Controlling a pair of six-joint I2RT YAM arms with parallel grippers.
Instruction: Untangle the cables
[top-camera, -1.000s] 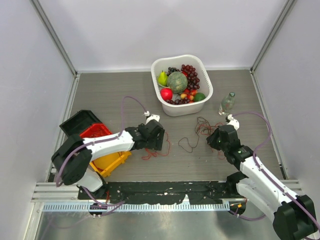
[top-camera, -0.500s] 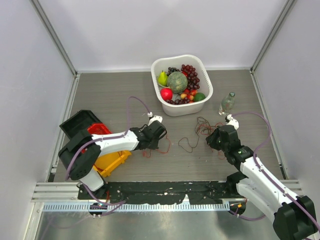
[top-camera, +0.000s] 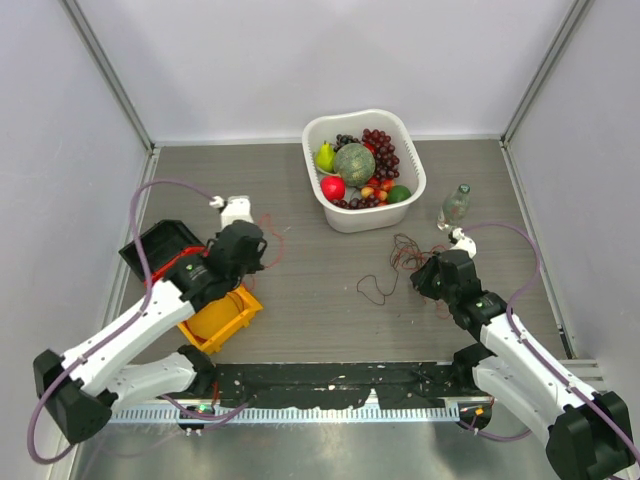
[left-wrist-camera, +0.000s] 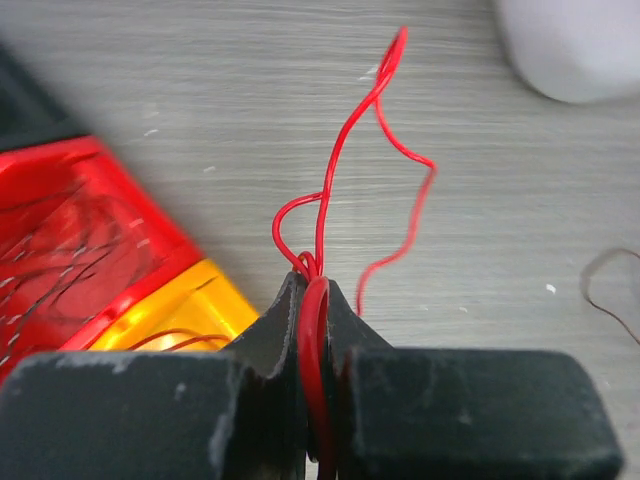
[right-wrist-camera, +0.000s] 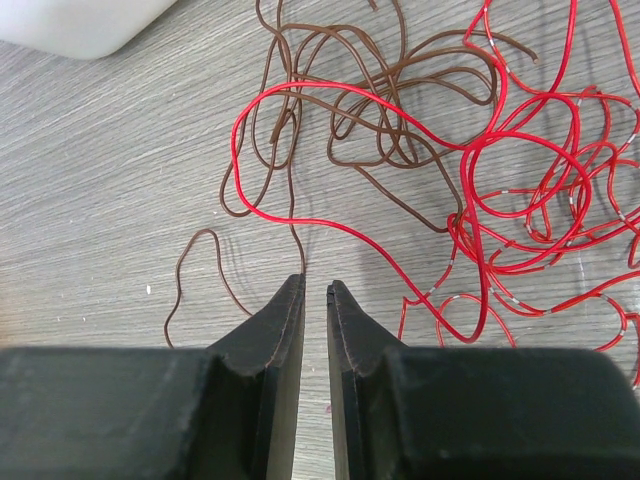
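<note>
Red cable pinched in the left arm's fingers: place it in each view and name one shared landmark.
Left wrist: the red cable rises from the shut left fingers, centre frame.
Top external: left of centre, looping just right of the left gripper.
Right wrist: not in it; the red loops there are other cables.
Landmark: the white basin, in a top corner of both wrist views.

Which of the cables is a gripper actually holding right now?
The lone red cable, pinched in the left gripper; the other red and brown cables lie loose on the table.
</note>
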